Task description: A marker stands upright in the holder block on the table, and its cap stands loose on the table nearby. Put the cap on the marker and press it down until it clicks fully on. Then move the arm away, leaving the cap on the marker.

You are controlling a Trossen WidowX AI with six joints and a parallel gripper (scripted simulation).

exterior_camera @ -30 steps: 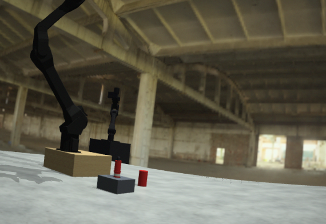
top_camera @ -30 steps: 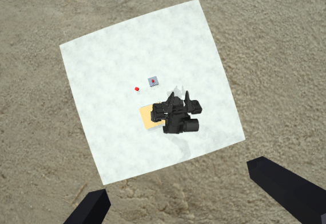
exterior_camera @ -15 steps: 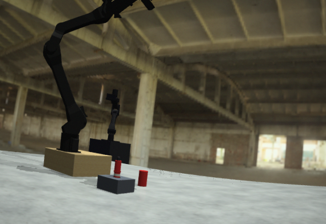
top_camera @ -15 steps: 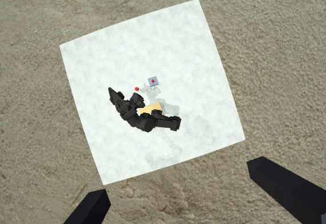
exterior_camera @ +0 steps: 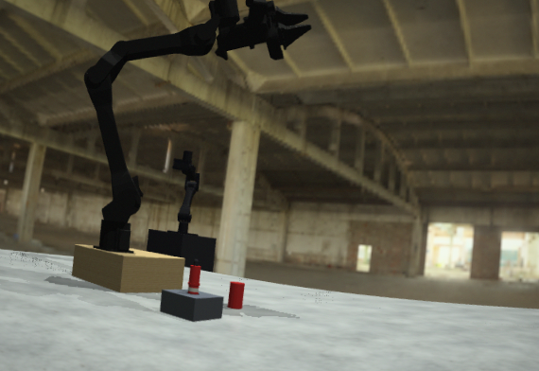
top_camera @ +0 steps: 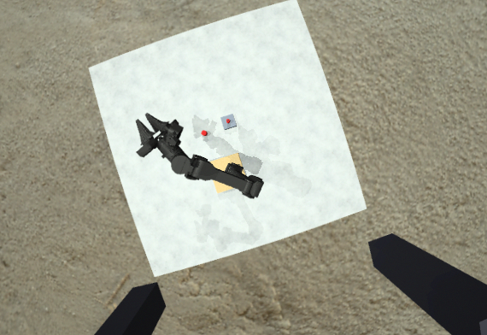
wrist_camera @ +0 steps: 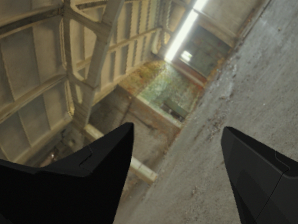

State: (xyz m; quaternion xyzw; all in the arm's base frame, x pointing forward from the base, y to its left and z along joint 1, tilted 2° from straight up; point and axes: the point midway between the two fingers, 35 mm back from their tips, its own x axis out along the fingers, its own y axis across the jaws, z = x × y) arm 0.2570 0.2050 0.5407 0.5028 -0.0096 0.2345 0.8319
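Observation:
The red marker [top_camera: 228, 120] [exterior_camera: 194, 278] stands upright in the grey holder block [top_camera: 231, 126] [exterior_camera: 191, 305], its dark tip up and bare. The red cap [top_camera: 204, 132] [exterior_camera: 236, 295] stands upright on the table [top_camera: 278, 76] [exterior_camera: 355, 335], a short way beside the block and apart from it. My gripper [top_camera: 143, 117] [exterior_camera: 309, 22] [wrist_camera: 178, 132] is open and empty, raised high above the table and well off to the side of the cap. In the wrist view nothing is between the fingers, and neither marker nor cap shows.
The arm stands on a wooden base block [top_camera: 222, 185] [exterior_camera: 151, 273] near the holder block. In the exterior view a second dark arm [exterior_camera: 188, 198] stands on a black box [exterior_camera: 203, 252] in the background. Two dark beams [top_camera: 132, 311] [top_camera: 427, 277] lie beyond the table's edge.

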